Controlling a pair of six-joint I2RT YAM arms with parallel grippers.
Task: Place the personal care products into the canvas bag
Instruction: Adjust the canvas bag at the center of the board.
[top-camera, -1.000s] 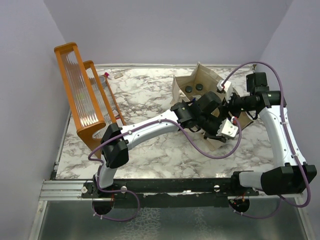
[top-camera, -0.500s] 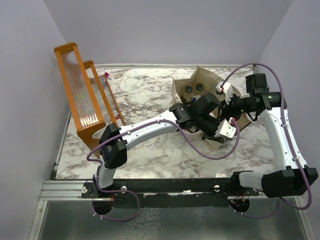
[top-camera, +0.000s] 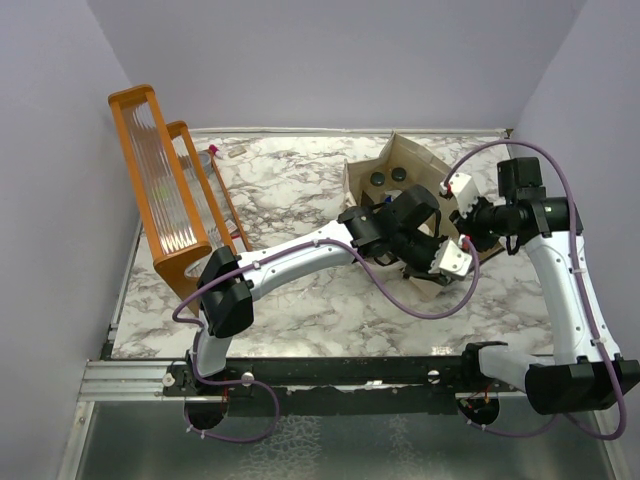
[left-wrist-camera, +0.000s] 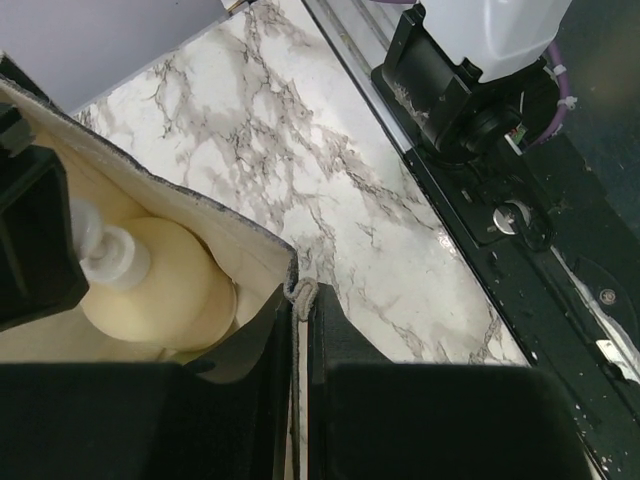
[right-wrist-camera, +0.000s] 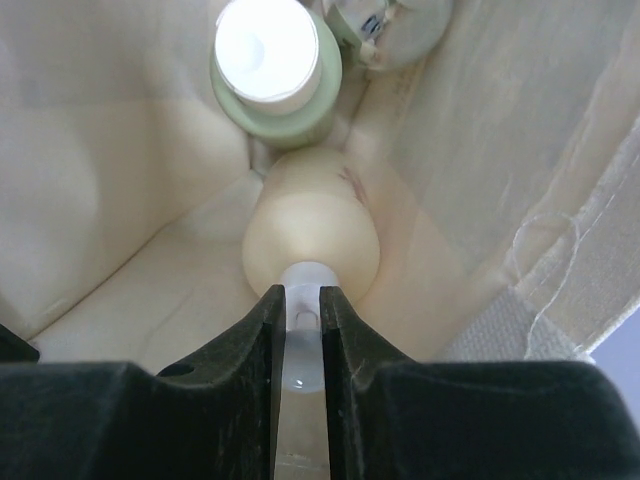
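Observation:
The canvas bag (top-camera: 412, 158) stands open at the table's right of middle. Two black caps (top-camera: 388, 176) show inside it. My left gripper (left-wrist-camera: 302, 300) is shut on the bag's rim (left-wrist-camera: 205, 218), at its near edge (top-camera: 422, 270). My right gripper (right-wrist-camera: 303, 300) is inside the bag, shut on the pump head of the beige pump bottle (right-wrist-camera: 312, 225), which points down into the bag. This bottle also shows in the left wrist view (left-wrist-camera: 165, 290). The olive-grey bottle with a cream cap (right-wrist-camera: 276, 60) stands just beyond it. The orange bottle and the silvery bottle cannot be made out.
The orange wooden rack (top-camera: 165, 200) stands at the table's left edge, with a small clear item with a pink tip (top-camera: 212, 152) behind it. The right arm's base (left-wrist-camera: 470, 90) and the black rail (left-wrist-camera: 560, 250) lie at the near edge.
My right arm has drawn its wrist to the right and slightly nearer, still inside the bag. The left gripper has kept its hold on the bag's rim.

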